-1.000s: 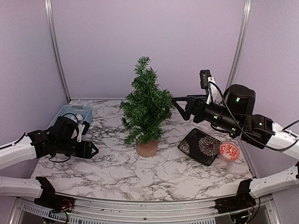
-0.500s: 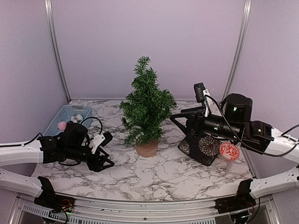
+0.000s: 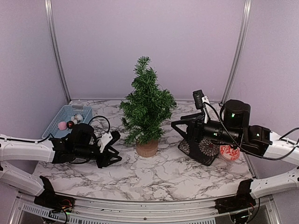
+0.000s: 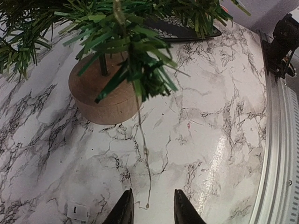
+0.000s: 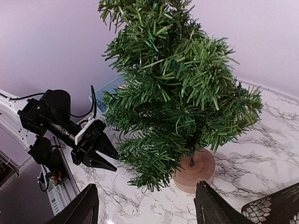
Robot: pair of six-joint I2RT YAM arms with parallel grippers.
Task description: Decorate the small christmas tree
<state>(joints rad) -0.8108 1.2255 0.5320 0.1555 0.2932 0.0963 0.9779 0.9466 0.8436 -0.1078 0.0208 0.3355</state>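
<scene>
Overhead, the small christmas tree [image 3: 146, 105] stood upright near the middle of the marbled table [image 3: 168, 177], its round wooden stump base [image 3: 147, 148] flat on the surface.

The left gripper [image 3: 116, 148] lay low over the table at about 8 o'clock from the stump, near it but apart, pointing towards the tree. Its jaws were moderately spread and held nothing. In the left wrist view the two fingertips [image 4: 124, 211] framed bare marble. A thin pale strand [image 4: 145, 158] hung from a lower branch, and its loose end came down between them. Whether the strand touched either finger could not be told.

The right gripper [image 3: 180, 125] hovered above the table at about 3 o'clock from the tree, level with the lower branches and just beside them. Its own camera showed its fingers [image 5: 86, 205] set wide apart and empty, with the tree filling the space ahead of them.

A blue basket [image 3: 60, 117] sat at roughly 10 o'clock from the tree, well apart from it, with a pink ball [image 3: 61, 125] and other small ornaments inside. At about 4 o'clock lay a black dish with white floral patterns [image 3: 201, 147], partly hidden under the right arm. A round red-and-white piece [image 3: 229, 151] lay just beside its far right edge.
</scene>
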